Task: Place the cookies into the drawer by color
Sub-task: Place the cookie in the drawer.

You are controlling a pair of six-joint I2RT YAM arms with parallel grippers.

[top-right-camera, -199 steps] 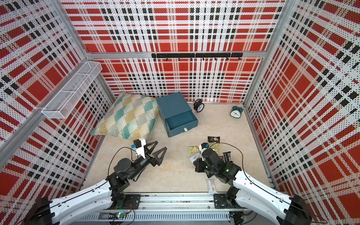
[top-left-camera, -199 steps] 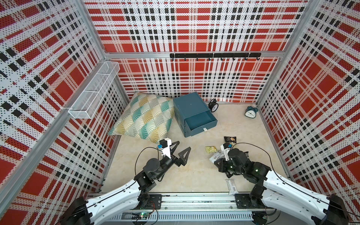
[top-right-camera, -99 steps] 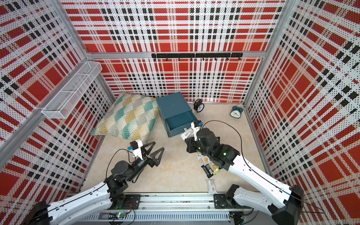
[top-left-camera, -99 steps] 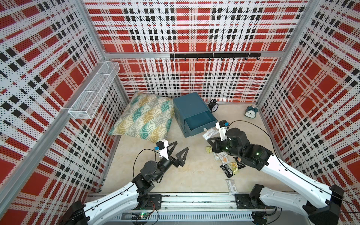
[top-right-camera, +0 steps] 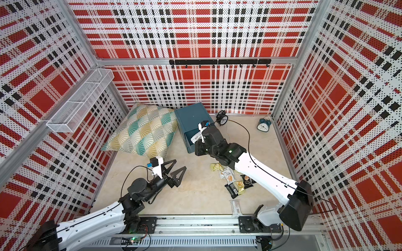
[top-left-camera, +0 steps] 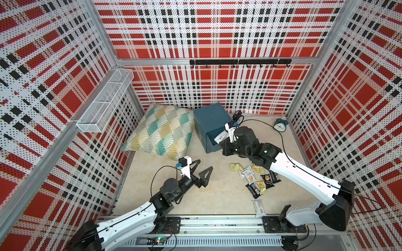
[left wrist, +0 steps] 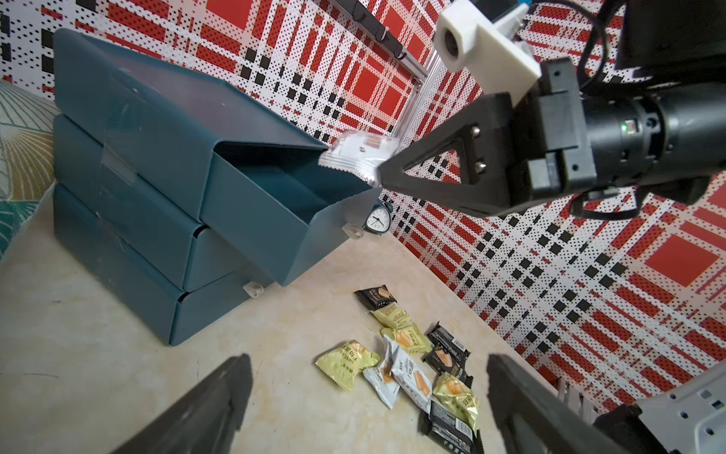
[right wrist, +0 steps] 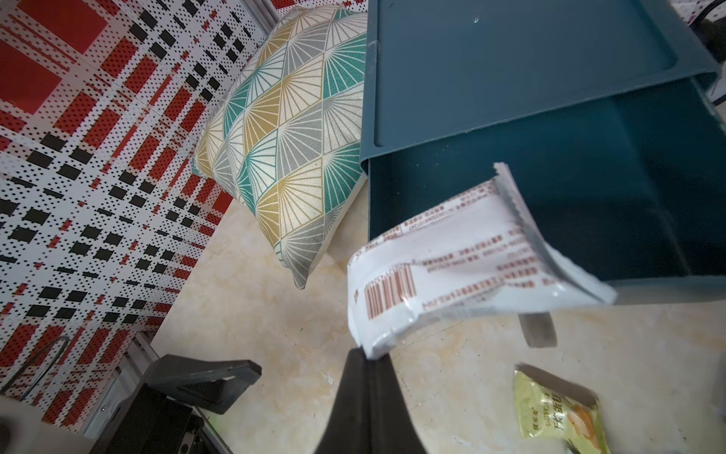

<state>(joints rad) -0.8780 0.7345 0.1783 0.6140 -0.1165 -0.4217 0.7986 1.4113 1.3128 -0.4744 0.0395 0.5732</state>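
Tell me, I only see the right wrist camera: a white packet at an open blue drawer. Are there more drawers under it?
Observer: Yes. The drawer cabinet has three drawers; only the top one is out, the two below are shut.
Operator: Are many cookies waiting?
Observer: A pile of cookies, yellow-green, white and black, lies on the tabletop; a stray white packet lies apart by the rail.
Operator: What's the other tool doing?
Observer: The left tool is open and empty, near the pillow.

bare floor (top-left-camera: 217, 167) before the drawer (top-left-camera: 212, 118), pillow (top-left-camera: 162, 130) just beside it
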